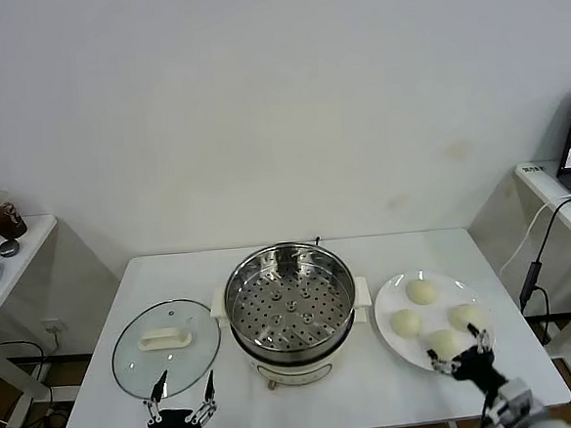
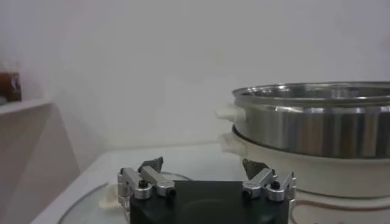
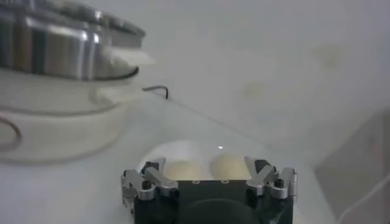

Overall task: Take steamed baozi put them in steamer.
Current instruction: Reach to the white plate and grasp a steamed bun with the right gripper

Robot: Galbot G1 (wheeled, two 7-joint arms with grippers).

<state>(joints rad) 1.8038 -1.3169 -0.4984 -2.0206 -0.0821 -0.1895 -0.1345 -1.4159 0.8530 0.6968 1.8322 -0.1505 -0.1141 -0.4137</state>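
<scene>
Right end effector (image 1: 461,352) wide open at table's (image 1: 397,402) front-right edge, over plate (image 1: 390,334) bearing 4 steamed baozi (image 1: 421,291); steamer (image 1: 289,294) mid-table; glass lid (image 1: 166,346) behind wide-open left end effector (image 1: 182,396).

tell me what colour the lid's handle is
White, on the glass lid; clearest in the head view.

Four baozi (image 1: 421,290), one steamer (image 1: 290,307), one lid (image 1: 166,347), one plate (image 1: 386,307)

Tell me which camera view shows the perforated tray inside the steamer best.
The head view: it looks down into the steamer, showing the perforated tray whole and bare. The left wrist view shows only the steamer's steel side and rim; the right wrist view catches just an edge of it, with no tray.
</scene>
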